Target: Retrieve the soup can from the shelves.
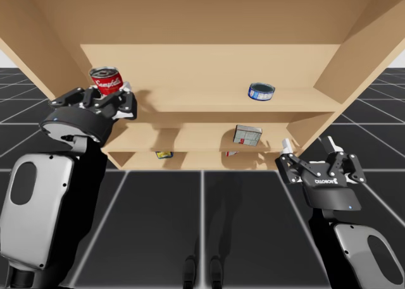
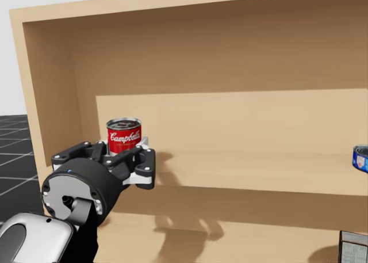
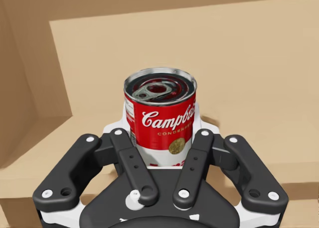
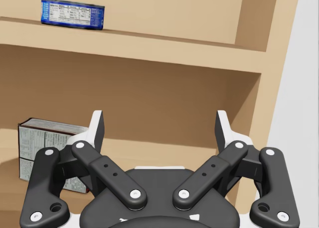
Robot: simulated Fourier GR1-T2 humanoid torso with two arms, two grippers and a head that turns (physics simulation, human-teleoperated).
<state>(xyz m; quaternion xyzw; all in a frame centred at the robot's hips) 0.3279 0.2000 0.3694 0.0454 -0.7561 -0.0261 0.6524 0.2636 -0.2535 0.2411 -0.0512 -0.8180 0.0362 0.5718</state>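
1. Step in hand, as I judge it: the grasp looks made and the pull-out has not begun. The soup can [image 3: 160, 115] stands upright at the left end of the top board of the shelf unit [image 1: 202, 100], close to its left side wall.
2. My left gripper [image 3: 158, 138] reaches into the shelf unit from the front. Its two fingers press on the soup can's lower half from opposite sides, so it is pinching the can.
3. The gripper body hides the can's base, so I cannot tell whether it rests on the board or is already lifted clear.
4. My right gripper [image 4: 159, 133] hangs in front of the shelf unit's right end, about level with the middle board. Its fingers are spread with nothing between them.
5. A flat blue can [image 4: 72, 12] sits on the top board towards the right, and a grey box [image 4: 47, 148] sits on the middle board below it. Both are well apart from the grasp.
6. Next move, in my view: lift slightly, then draw the can straight out towards me, keeping it upright and away from the left wall. With such a low grip, a tilt could let it slip.
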